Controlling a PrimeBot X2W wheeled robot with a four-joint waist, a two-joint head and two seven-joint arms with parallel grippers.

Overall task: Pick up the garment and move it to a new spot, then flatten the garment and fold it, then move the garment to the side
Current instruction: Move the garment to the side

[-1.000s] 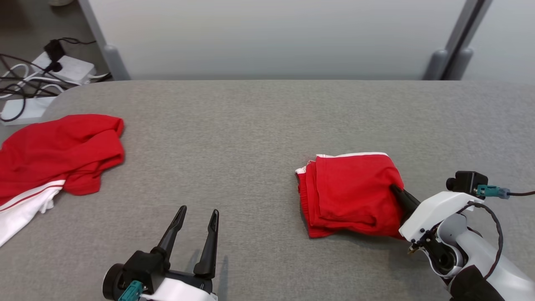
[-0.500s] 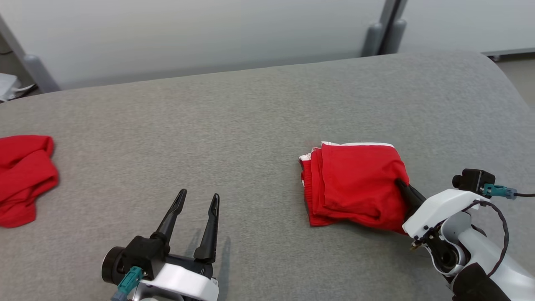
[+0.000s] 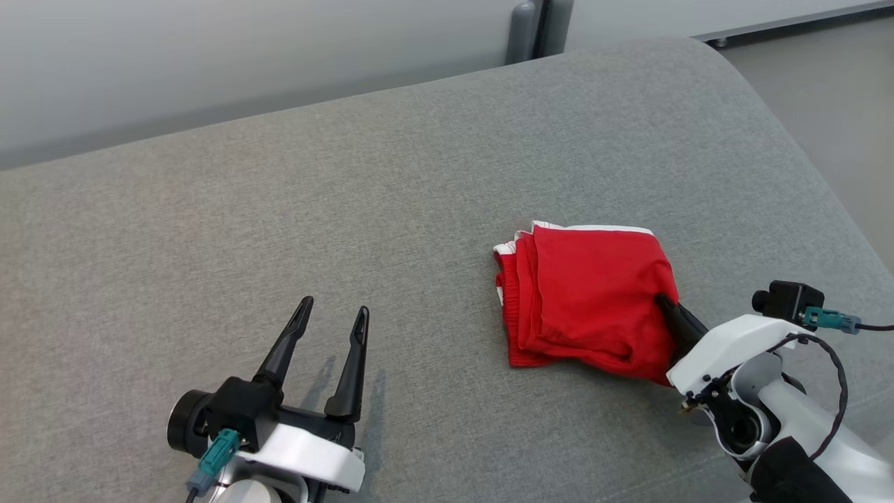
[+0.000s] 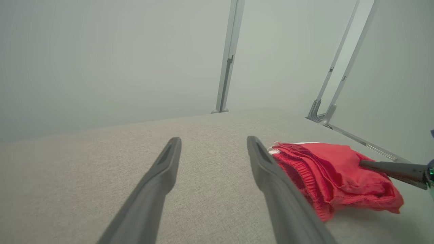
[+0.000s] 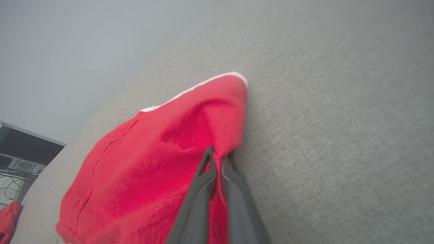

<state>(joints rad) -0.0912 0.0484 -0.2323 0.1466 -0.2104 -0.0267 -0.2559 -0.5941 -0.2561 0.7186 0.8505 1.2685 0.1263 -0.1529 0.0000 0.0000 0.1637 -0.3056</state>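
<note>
— While the folded garment [image 3: 587, 300] is to be moved aside, how is the step best done at the right gripper [image 3: 665, 304]?

— The pinch is best held firm and low, so that the stacked layers are slid over the table [image 3: 349, 175] together and not peeled apart. A slow, level pull toward the right of the frame is advised. A high lift is judged likely to let the lower folds drop open.

— And how is that pincer set?

— It is closed almost to nothing, and the garment's right-hand edge is nipped between the dark fingers [image 5: 194, 203]. In the right wrist view, red cloth is seen gathered at the tips.

— Where is the garment found?

— It is found right of centre in the head view, laid on the grey table as a compact block. A white trim [image 3: 601, 228] is seen along its upper edge, and the layered edges are turned to the left. Bare table is seen to its right, so room for the move is judged sufficient, though the rounded table edge is to be minded.

— Is the other pincer engaged?

— No. The left gripper [image 3: 334, 307] is found at the lower left, spread wide, with nothing held or touched, well apart from the garment.
</note>
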